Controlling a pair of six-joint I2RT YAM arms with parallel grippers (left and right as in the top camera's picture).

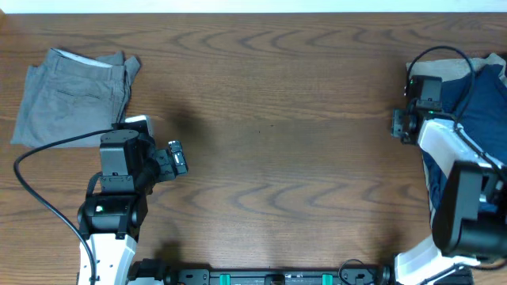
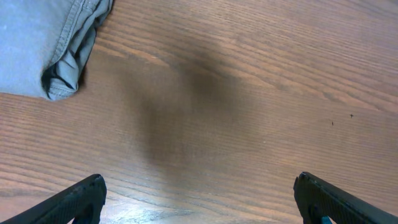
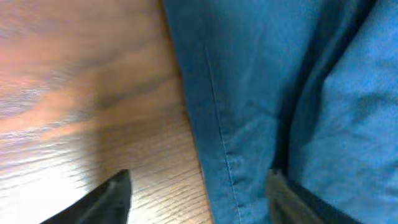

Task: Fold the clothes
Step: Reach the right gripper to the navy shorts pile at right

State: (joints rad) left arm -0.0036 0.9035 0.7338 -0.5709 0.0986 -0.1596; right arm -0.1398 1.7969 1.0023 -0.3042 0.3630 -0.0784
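Note:
A folded grey pair (image 1: 71,95) lies at the far left of the table; its rolled edge shows in the left wrist view (image 2: 43,43). My left gripper (image 1: 176,158) is open and empty over bare wood (image 2: 199,199), to the right of and below the grey pair. A dark navy-blue pair (image 1: 483,103) lies crumpled at the right edge. My right gripper (image 1: 400,123) is open at its left edge. In the right wrist view the navy cloth's stitched hem (image 3: 280,93) runs between the two fingers (image 3: 199,193). One finger is over wood, the other over cloth.
A strip of beige cloth (image 1: 453,70) shows behind the navy pair at the far right, partly under a black cable. The wooden table (image 1: 285,119) stretches between the two arms. The arm bases stand at the front edge.

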